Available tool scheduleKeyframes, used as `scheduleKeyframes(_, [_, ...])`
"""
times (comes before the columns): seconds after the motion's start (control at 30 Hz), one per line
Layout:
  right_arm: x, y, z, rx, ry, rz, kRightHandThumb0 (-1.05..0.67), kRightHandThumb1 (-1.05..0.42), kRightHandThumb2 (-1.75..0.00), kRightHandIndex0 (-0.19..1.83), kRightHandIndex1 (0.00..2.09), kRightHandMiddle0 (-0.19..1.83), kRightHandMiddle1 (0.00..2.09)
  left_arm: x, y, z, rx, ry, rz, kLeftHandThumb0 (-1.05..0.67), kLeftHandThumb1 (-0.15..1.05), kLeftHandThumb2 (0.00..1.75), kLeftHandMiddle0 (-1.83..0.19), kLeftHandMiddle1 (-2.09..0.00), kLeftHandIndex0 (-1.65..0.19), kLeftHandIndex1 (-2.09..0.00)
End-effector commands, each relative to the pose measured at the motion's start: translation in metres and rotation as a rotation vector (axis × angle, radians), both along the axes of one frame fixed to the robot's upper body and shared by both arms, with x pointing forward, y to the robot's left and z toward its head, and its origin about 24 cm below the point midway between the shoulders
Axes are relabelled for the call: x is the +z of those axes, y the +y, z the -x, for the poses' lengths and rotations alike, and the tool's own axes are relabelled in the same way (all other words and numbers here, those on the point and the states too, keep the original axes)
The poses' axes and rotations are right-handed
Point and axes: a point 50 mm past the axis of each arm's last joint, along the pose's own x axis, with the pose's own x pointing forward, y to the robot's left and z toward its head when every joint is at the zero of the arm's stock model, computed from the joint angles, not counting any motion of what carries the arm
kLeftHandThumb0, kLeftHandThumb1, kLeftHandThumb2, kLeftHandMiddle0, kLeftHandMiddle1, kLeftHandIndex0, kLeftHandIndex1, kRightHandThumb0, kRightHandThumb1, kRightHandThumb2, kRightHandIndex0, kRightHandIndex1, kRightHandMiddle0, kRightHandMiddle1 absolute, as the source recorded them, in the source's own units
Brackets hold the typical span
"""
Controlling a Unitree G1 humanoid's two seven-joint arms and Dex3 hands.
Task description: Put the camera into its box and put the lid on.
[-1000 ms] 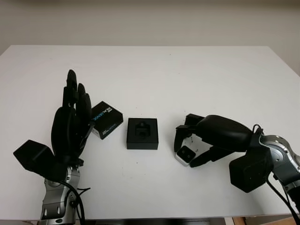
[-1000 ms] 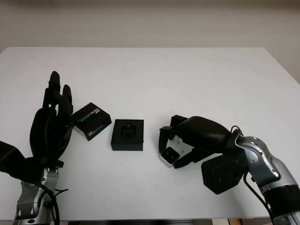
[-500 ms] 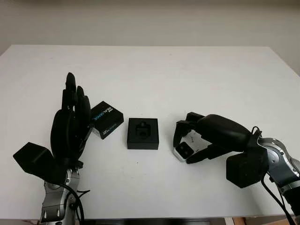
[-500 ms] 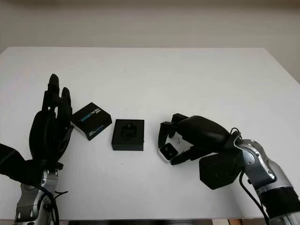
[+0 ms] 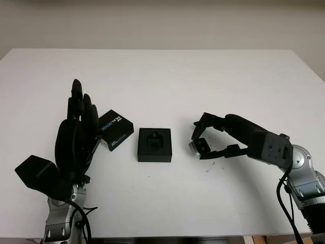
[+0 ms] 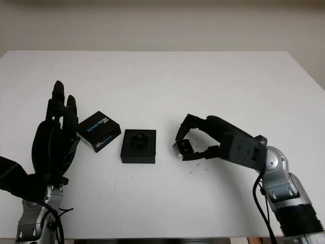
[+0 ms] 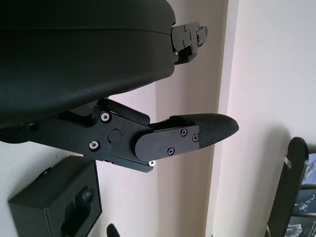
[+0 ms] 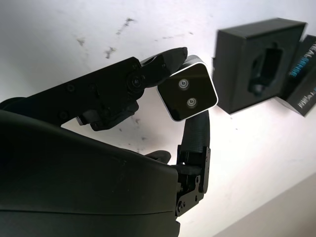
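Observation:
My right hand (image 5: 203,140) is shut on the small silver and black camera (image 5: 198,146), holding it a little above the table to the right of the box; the camera's two lenses (image 8: 187,93) face the wrist view. The open black box (image 5: 154,144) with its shaped foam insert sits in the middle of the table. Its black lid (image 5: 115,129), printed with blue and white lettering, lies tilted just left of the box. My left hand (image 5: 78,132) is open and stands upright at the left, beside the lid.
The white table (image 5: 162,81) stretches wide behind the box up to its far edge. A few small dark marks (image 5: 209,166) dot the tabletop below my right hand. A pale wall runs along the back.
My right hand has lifted the camera off the table and turned its wrist, carrying the camera up and slightly toward the box. The left hand, box and lid have stayed put.

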Motion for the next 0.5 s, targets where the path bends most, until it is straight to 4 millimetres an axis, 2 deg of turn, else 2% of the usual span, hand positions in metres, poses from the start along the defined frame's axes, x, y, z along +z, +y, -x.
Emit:
scheduleKeyframes(0.0, [0.016, 0.006, -0.003, 0.002, -0.039, -0.031, -0.42, -1.02, -0.05, 0.24, 0.25, 0.25, 1.68, 0.003, -0.003, 0.001, -0.01, -0.018, 0.005, -0.64, 1.05, 0.55, 0.16, -0.05, 0.16, -0.05])
scheduleKeyframes(0.27, [0.029, 0.025, -0.005, -0.053, 0.011, -0.155, -0.37, -1.0, -0.05, 0.26, 0.24, 0.25, 1.74, 0.002, -0.006, 0.001, -0.01, -0.015, -0.001, -0.64, 1.05, 0.57, 0.16, -0.05, 0.17, -0.05])
scheduleKeyframes(0.47, [0.028, 0.044, -0.01, -0.087, -0.014, -0.228, -0.37, -1.01, -0.06, 0.26, 0.24, 0.24, 1.82, 0.002, -0.008, 0.0, -0.008, -0.008, 0.005, -0.65, 1.05, 0.56, 0.15, -0.05, 0.17, -0.05])
